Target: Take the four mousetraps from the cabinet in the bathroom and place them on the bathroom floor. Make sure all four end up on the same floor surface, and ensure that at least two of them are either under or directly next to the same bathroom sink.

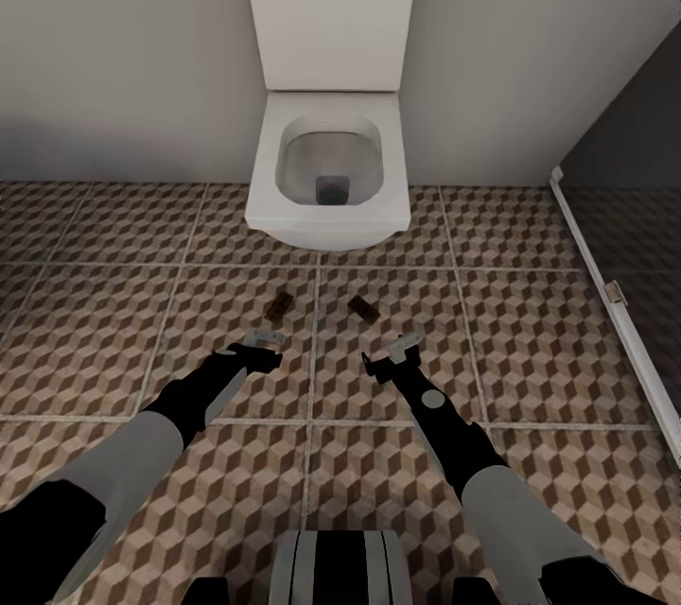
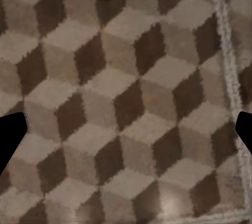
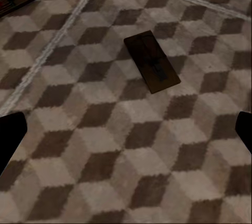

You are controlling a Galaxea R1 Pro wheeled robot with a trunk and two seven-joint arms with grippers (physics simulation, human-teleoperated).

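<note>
I count two mousetraps on the floor (image 1: 142, 321) — one (image 1: 277, 306) ahead of my left claw (image 1: 265, 338), one (image 1: 363, 307) ahead of my right claw (image 1: 405, 345). One toilet (image 1: 326, 180) stands beyond them — two claws, two arms.

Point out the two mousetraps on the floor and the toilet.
Left tan-brown wooden mousetrap (image 1: 278, 306), head view, board's middle.
Right dark-brown wooden mousetrap (image 3: 151, 62), right wrist view, board's middle.
White ceramic toilet (image 1: 270, 208), head view, bowl's left rim.
</note>
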